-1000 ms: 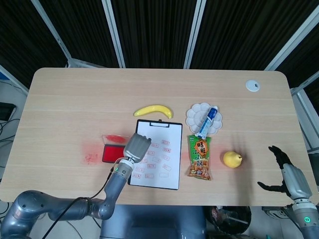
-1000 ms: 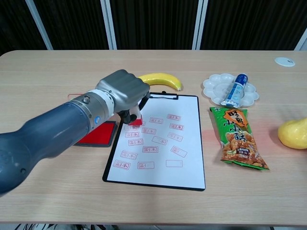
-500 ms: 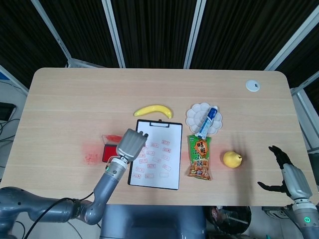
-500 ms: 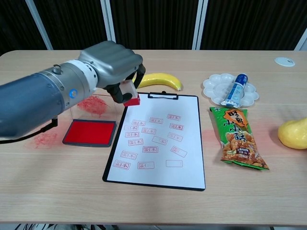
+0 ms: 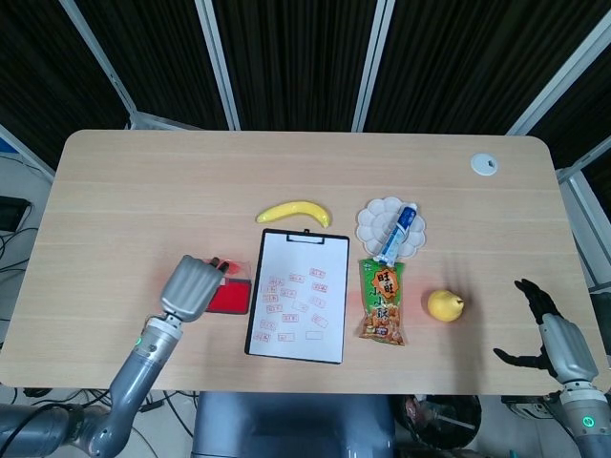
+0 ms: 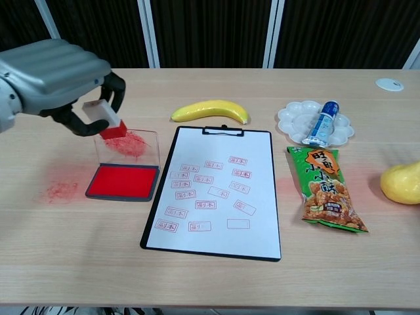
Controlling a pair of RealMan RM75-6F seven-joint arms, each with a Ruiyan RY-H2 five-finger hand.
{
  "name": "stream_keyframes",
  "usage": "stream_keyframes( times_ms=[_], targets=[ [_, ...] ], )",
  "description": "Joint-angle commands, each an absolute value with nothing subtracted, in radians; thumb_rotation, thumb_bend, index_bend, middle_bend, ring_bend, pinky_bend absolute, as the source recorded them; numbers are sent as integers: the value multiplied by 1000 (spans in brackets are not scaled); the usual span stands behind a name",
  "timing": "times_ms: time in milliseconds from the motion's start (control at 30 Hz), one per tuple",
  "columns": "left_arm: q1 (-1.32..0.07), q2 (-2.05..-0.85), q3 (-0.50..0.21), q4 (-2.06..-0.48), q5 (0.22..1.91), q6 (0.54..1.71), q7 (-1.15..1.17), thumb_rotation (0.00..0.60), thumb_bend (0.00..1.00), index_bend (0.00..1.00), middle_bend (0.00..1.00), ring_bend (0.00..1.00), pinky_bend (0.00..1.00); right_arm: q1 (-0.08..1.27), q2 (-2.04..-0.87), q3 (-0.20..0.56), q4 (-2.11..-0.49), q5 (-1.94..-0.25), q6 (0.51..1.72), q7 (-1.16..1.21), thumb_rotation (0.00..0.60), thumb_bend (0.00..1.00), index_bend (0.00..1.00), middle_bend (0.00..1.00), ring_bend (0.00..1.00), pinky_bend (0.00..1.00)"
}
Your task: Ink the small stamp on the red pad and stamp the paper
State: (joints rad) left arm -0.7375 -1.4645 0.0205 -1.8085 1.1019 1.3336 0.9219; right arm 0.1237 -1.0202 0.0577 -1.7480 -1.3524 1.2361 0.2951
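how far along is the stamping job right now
Done: the paper on the clipboard already carries many red stamp marks. In hand: the left hand holds the small stamp in the air above the open red ink pad, apart from it. Left: set the stamp down on the table. The right hand hangs open at the table's right edge, holding nothing.

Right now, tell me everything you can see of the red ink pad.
The red ink pad is a shallow dark tray filled with bright red ink, lying flat on the table just left of the clipboard. Its clear lid stands open at the far edge, smeared with red. Red smudges mark the table to its left. The left hand holds the small stamp above it, not touching the pad.
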Motion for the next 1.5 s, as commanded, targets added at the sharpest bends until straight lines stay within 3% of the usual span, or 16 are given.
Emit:
stream_keyframes(
  times_ms=[33, 700, 1500],
  targets=[
    [-687, -1423, 64, -1755, 1142, 1339, 844, 600, 600, 722, 769, 892, 1000, 123, -1021, 58, -1748, -1352, 1237, 293, 600, 49, 98, 0, 0, 220],
    [-609, -1448, 105, -1397, 1227, 1150, 574, 600, 509, 660, 707, 877, 1000, 123, -1025, 59, -1746, -1349, 1243, 274, 600, 49, 98, 0, 0, 220],
    [-609, -1517, 59, -1365, 1160, 1033, 720, 600, 449, 583, 632, 869, 1000, 122, -1026, 59, -1745, -1349, 1242, 272, 600, 50, 98, 0, 0, 220]
  ],
)
